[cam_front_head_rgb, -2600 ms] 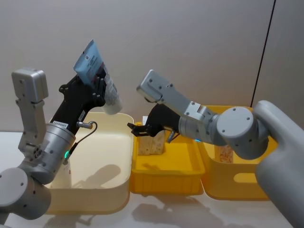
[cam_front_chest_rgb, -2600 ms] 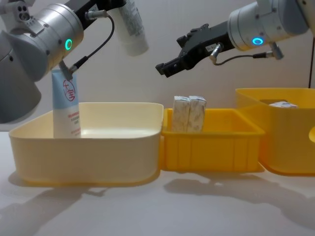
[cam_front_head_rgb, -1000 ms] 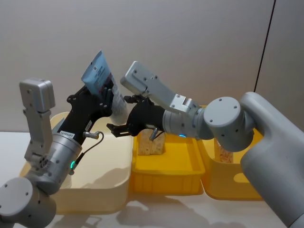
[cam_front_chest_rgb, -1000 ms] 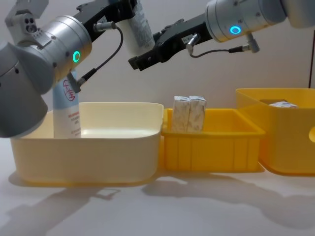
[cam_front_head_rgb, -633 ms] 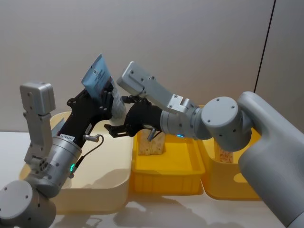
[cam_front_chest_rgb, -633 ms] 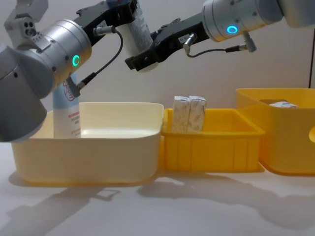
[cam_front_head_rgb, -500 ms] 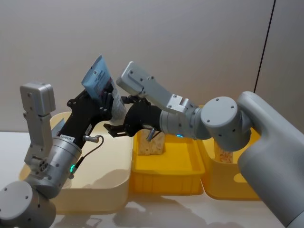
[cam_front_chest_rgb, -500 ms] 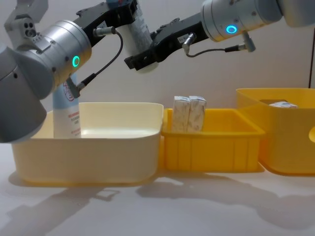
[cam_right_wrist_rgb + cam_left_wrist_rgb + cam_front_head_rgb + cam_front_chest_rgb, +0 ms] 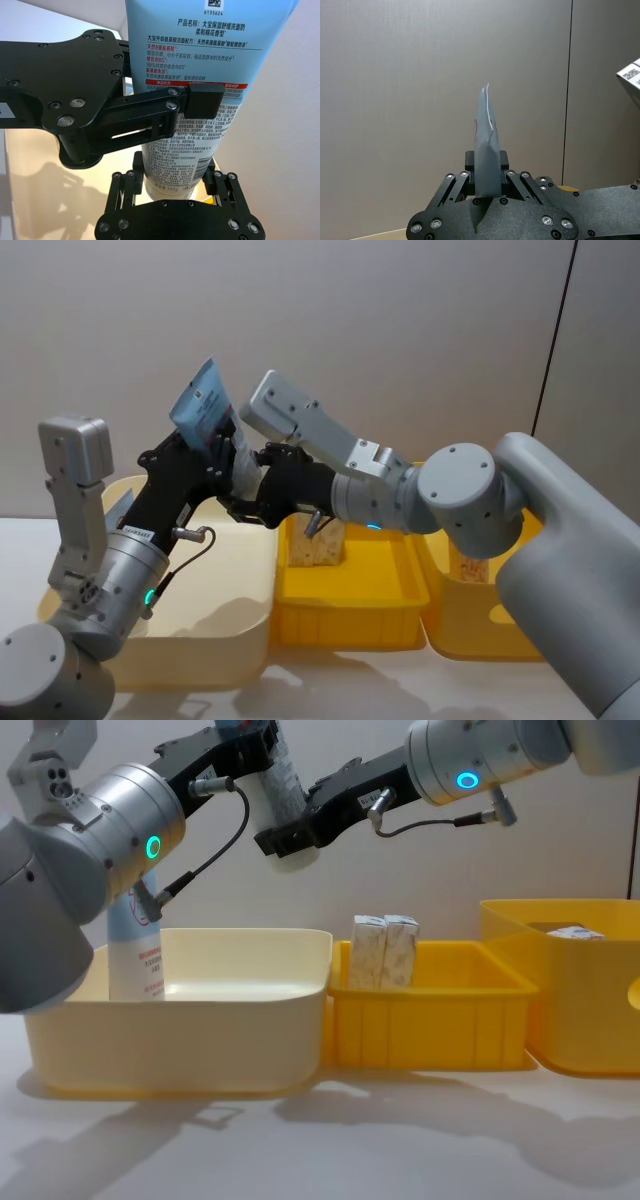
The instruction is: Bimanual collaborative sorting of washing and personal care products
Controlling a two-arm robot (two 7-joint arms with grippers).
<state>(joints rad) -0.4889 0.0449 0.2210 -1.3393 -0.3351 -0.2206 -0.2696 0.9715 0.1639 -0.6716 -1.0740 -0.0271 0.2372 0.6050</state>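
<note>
My left gripper point(image 9: 225, 455) is shut on a pale-blue tube point(image 9: 205, 405), held tilted in the air over the cream bin point(image 9: 180, 1030) with its white cap down. My right gripper point(image 9: 285, 835) is closing on the same tube point(image 9: 283, 790) just above the cap. In the right wrist view the tube point(image 9: 200, 50) runs from my right gripper point(image 9: 174, 175) up past the left gripper's fingers point(image 9: 205, 97). A second tube point(image 9: 135, 945) stands upright in the cream bin. Two cream-white cartons point(image 9: 385, 950) stand in the small yellow bin point(image 9: 430, 1020).
A larger yellow bin point(image 9: 590, 1020) stands at the right with another carton point(image 9: 575, 932) inside. The three bins sit side by side on a white table point(image 9: 400, 1140). A plain grey wall is behind.
My right gripper has swung left from above the small yellow bin to the raised tube and is closing around its cap end. The left arm shifted the tube slightly towards it.
</note>
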